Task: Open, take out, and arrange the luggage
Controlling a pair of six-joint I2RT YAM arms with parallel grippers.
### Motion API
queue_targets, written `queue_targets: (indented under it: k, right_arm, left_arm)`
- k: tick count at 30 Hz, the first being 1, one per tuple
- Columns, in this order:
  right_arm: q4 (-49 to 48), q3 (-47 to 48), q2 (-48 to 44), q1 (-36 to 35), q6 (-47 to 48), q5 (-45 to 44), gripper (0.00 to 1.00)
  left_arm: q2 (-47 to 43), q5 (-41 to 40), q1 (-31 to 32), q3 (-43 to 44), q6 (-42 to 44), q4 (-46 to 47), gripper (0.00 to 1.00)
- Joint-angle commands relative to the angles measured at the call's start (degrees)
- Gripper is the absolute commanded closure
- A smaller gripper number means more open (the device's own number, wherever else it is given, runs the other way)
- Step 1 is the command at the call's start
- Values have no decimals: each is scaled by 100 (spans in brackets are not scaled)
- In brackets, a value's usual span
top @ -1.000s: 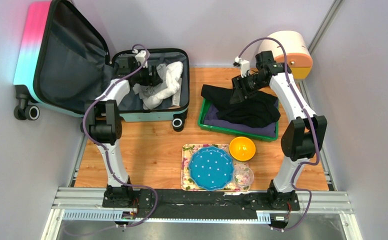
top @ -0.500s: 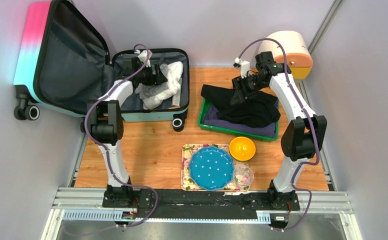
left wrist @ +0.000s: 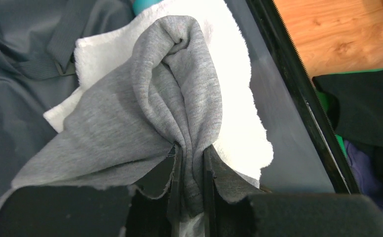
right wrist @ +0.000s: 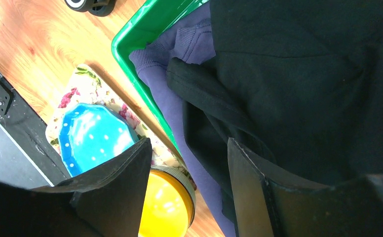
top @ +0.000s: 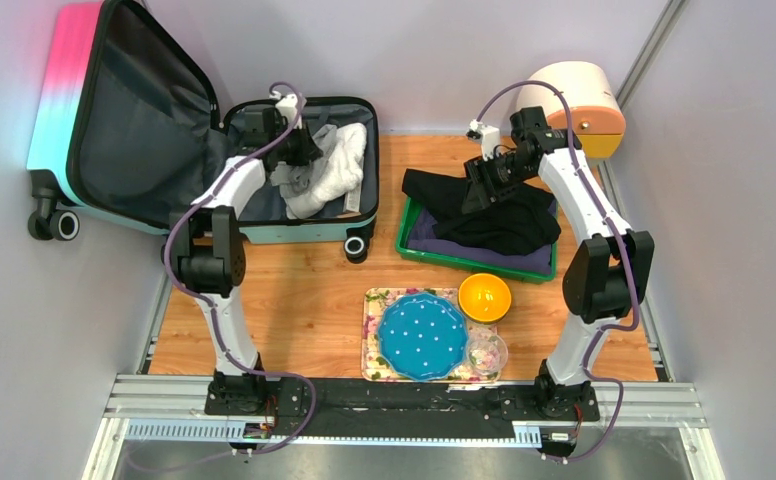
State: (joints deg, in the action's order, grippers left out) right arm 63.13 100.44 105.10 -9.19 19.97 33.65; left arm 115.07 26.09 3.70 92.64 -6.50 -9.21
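Left arm (top: 232, 187) — stretched far forward, elbow raised. Left gripper (left wrist: 189, 157): jaws pinched narrow on a grey cloth (left wrist: 145, 113) fold. Right arm (top: 580, 200) — extended forward, wrist turned leftward. Right gripper (right wrist: 188, 144): jaws wide apart.

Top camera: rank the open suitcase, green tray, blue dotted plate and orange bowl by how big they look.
1. Pink-to-turquoise hard-shell suitcase, opened wide.
2. Green plastic tray, partly under dark clothes.
3. Round blue polka-dot plate.
4. Round orange bowl, clearly smallest.
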Motion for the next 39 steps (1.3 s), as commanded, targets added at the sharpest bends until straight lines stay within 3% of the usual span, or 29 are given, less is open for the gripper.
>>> queue_targets:
  k: [1,4,10,18,26,31,33,35,39]
  right_arm:
    - [-108,54,-315,-4,60,19,39]
    - [-99,107,-306,5,60,28,39]
    - [-117,125,-394,180,7,80,39]
    - [-1258,-288,-1077,699,-125,914,31]
    - [-3138,-1858,-2581,770,552,1881,23]
    - [-3264,-2520,-3267,726,842,2444,21]
    - [-3027,-2600,-3408,735,965,2506,21]
    - [-2764,-2618,-3496,717,1122,2585,21]
    - [-2411,-2670,-3505,463,1667,2403,21]
  left_arm:
    - [-652,476,-142,281,-44,33,84]
    - [-757,678,-195,447,87,60,100]
    - [-819,2074,-133,1062,-219,113,100]
    - [-916,3428,622,1476,-141,-195,100]
    - [-925,4642,1571,1371,-36,-169,100]
    - [-863,5492,2055,1248,244,-55,100]
    - [-889,5652,2178,1020,-76,295,100]
    - [-837,5846,2257,775,-630,1304,100]
    - [-740,6206,2477,326,-2595,3298,100]
